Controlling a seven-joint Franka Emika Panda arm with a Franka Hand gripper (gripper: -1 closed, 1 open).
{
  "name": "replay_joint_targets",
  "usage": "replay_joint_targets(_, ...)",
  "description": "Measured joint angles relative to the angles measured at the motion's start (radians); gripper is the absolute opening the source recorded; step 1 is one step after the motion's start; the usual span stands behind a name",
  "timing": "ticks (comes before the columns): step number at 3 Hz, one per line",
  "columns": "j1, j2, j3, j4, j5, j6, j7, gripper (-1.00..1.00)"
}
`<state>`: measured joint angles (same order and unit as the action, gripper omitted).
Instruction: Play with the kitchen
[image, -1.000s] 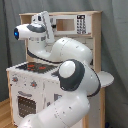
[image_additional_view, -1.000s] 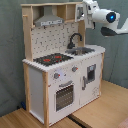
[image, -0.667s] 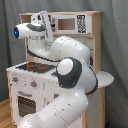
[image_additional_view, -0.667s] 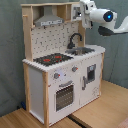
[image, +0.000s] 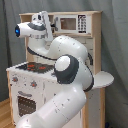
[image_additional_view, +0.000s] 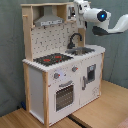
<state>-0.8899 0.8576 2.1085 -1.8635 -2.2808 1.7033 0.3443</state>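
Note:
The kitchen (image_additional_view: 60, 75) is a tall white and light-wood toy unit. It has a black-red stovetop (image_additional_view: 52, 59), a grey sink (image_additional_view: 84, 50), a black faucet (image_additional_view: 74, 39), a pegboard back (image_additional_view: 55, 37) and an oven door (image_additional_view: 64, 95). In the second exterior view my gripper (image_additional_view: 80, 9) is up at the right end of the upper shelf (image_additional_view: 47, 6), reaching in from the second exterior view's right. In the first exterior view the kitchen (image: 27, 87) stands behind my arm, and the gripper (image: 44, 19) is by the top shelf, above the stovetop (image: 34, 66).
A grey curtain (image_additional_view: 10, 50) hangs behind the kitchen. The unit stands on a wooden surface (image_additional_view: 105, 107). In the first exterior view my white arm (image: 70, 75) covers the kitchen's right half.
The hand has moved closer to the kitchen's upper shelf, leftward in the second exterior view. The kitchen's microwave door has moved toward shut.

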Motion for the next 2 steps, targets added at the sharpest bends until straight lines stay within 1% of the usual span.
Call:
replay_joint_targets(1, -0.012, -0.019, 0.031, 0.008, -0.028, -0.090, -0.028, -1.00)
replay_joint_targets(2, -0.006, -0.046, 0.069, -0.022, -0.032, -0.179, -0.051, -1.00)
